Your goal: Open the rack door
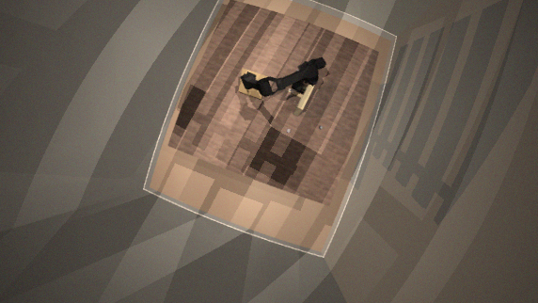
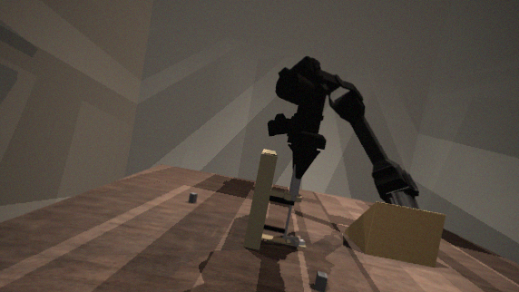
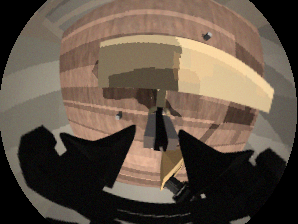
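Observation:
The rack door (image 2: 260, 204) (image 3: 135, 62) shows as a pale yellow upright panel; which parts are door and which are frame I cannot tell. Its upright grey handle (image 2: 295, 188) (image 3: 171, 132) stands just off the panel, on the arm base's side, joined to it by short dark and pale brackets. My gripper (image 2: 297, 174) (image 3: 157, 129) points down at the handle's top. Its black fingers are open. In the wrist view the handle lies between and beyond the fingertips; whether they touch it I cannot tell. The handle's lower part is partly hidden in the wrist view.
The wooden table (image 1: 226, 118) (image 2: 113, 236) carries a yellow block (image 2: 401, 233) (image 3: 171, 162) under the arm's base. One small grey peg (image 1: 321, 127) (image 2: 192, 198) (image 3: 207, 36) stands beyond the panel. Another grey peg (image 1: 288, 131) (image 2: 321, 281) (image 3: 118, 116) stands on the handle's side.

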Controlling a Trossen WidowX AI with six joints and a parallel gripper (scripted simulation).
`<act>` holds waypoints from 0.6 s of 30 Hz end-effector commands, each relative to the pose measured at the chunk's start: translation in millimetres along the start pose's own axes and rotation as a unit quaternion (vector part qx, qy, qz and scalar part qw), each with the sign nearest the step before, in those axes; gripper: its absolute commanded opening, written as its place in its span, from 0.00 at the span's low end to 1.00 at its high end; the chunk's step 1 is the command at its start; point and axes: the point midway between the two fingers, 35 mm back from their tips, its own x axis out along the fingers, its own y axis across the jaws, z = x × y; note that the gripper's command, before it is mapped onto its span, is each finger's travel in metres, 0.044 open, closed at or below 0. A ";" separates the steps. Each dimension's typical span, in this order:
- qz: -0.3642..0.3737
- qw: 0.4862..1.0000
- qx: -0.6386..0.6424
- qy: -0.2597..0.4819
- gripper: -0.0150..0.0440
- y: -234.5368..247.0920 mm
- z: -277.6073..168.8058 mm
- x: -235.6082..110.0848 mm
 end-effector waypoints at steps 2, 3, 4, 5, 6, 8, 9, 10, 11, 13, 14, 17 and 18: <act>-0.002 1.000 -0.002 0.000 0.76 -2.5 -0.2 8.4; -0.001 1.000 -0.002 0.001 0.76 -2.6 -0.3 10.1; -0.001 1.000 -0.002 0.001 0.76 -2.7 -0.4 11.7; -0.001 1.000 -0.002 0.001 0.76 -2.8 -0.5 13.3; -0.001 1.000 -0.002 0.001 0.76 -3.0 -0.7 14.9; -0.001 1.000 -0.003 0.002 0.76 -3.2 -1.0 18.2; -0.001 1.000 -0.003 0.002 0.76 -3.3 -1.1 19.5; -0.001 1.000 -0.003 0.002 0.76 -3.3 -1.2 20.3; -0.001 1.000 -0.003 0.002 0.76 -3.4 -1.2 20.6; -0.001 1.000 -0.003 0.002 0.67 -3.4 -1.2 20.6; -0.001 1.000 -0.003 0.002 0.62 -3.4 -1.2 20.6; -0.001 1.000 -0.003 0.002 0.49 -3.4 -1.2 20.6; -0.001 1.000 -0.003 0.002 0.45 -3.4 -1.2 20.6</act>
